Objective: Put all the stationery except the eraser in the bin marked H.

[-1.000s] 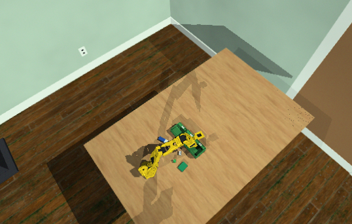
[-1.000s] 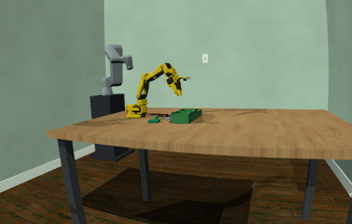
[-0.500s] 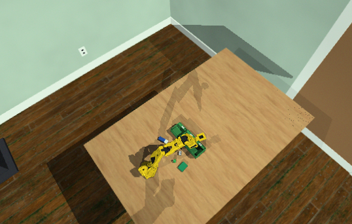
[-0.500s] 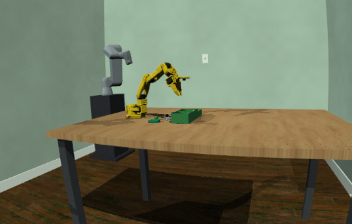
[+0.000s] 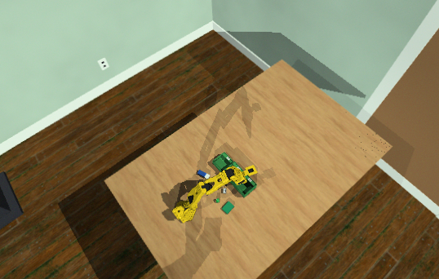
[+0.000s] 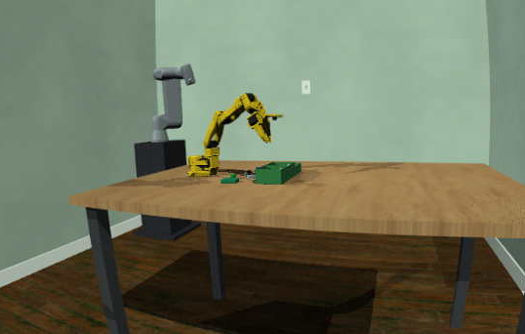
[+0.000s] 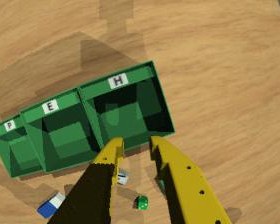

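A row of three joined green bins stands on the table. In the wrist view the bin marked H [image 7: 124, 106] is the right end one, beside the bin marked E [image 7: 60, 132]. My gripper [image 7: 134, 143] hangs high above the near rim of the H bin, pointing down, open, with nothing seen between the fingers. It also shows in the side view [image 6: 268, 139], well above the bins [image 6: 278, 173]. A blue and white eraser [image 7: 51, 204] lies on the table near the bins. A small green thing [image 7: 141, 203] and a small grey-white thing [image 7: 122, 176] lie below my fingers.
A flat green block [image 5: 228, 207] lies on the table in front of the bins, also seen in the side view [image 6: 229, 180]. A grey arm on a dark pedestal [image 6: 166, 122] stands beyond the table's far side.
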### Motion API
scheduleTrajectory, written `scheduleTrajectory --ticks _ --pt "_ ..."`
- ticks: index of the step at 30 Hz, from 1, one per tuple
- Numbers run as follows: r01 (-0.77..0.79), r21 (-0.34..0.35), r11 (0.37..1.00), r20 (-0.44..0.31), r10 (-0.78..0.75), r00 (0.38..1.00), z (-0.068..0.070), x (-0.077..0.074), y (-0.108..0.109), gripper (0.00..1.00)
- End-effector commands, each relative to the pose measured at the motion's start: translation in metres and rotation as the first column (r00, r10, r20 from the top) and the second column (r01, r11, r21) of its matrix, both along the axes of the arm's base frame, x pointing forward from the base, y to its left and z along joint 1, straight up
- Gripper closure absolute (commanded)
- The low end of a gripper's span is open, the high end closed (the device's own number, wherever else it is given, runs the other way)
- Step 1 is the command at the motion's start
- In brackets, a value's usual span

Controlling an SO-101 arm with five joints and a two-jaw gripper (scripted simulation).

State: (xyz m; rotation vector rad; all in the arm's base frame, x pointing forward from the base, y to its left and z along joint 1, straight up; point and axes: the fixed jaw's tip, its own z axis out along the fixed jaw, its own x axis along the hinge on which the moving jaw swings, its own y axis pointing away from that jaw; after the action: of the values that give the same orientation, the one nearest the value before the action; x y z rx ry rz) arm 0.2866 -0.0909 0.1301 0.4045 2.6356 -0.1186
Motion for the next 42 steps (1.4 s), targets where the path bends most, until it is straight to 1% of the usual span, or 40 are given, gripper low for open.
scheduleTrajectory --ticks 1,4,5,29,32,35,37,42 --pt "0.013 -0.011 1.000 0.044 -0.013 0.999 0.011 0.000 -0.003 0.93" --pt "0.013 -0.011 1.000 0.044 -0.013 0.999 0.011 0.000 -0.003 0.93" --pt "0.028 -0.030 0.999 0.111 -0.024 0.994 0.023 0.004 -0.007 0.93" --pt "0.028 -0.029 0.999 0.108 -0.025 0.994 0.023 0.004 -0.007 0.93" --pt "0.027 -0.021 0.999 0.082 -0.025 0.996 0.019 0.002 -0.006 0.93" --pt "0.027 -0.021 0.999 0.082 -0.025 0.996 0.013 0.005 -0.007 0.93" --pt "0.027 -0.021 0.999 0.082 -0.025 0.996 0.013 0.005 -0.007 0.93" --pt "0.027 -0.020 0.999 0.081 -0.025 0.996 -0.004 0.008 -0.008 0.93"
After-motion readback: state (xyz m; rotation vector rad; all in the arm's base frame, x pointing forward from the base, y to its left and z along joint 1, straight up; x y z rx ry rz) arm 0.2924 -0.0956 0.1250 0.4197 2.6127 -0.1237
